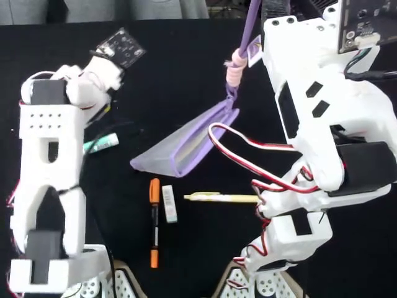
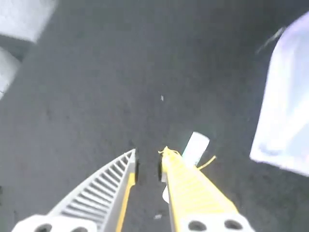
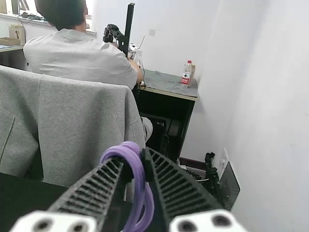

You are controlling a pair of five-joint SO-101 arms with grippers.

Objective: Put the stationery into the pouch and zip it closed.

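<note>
Over black table (image 1: pixel 186 74), purple pouch (image 1: pixel 186 149); white walls (image 3: pixel 270 96) beyond

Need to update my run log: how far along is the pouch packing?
Done: nothing is packed yet. In hand: the right gripper is shut on the purple strap, holding one end of the pouch up. The left gripper is open beside the green and white marker. Left: that marker, the orange pen, eraser and yellow pen lie outside the pouch, then zipping.

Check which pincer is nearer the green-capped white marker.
Left. The left pincer is right above the marker, open beside it. The right pincer is across the table, beyond the pouch, shut on its purple strap.
</note>
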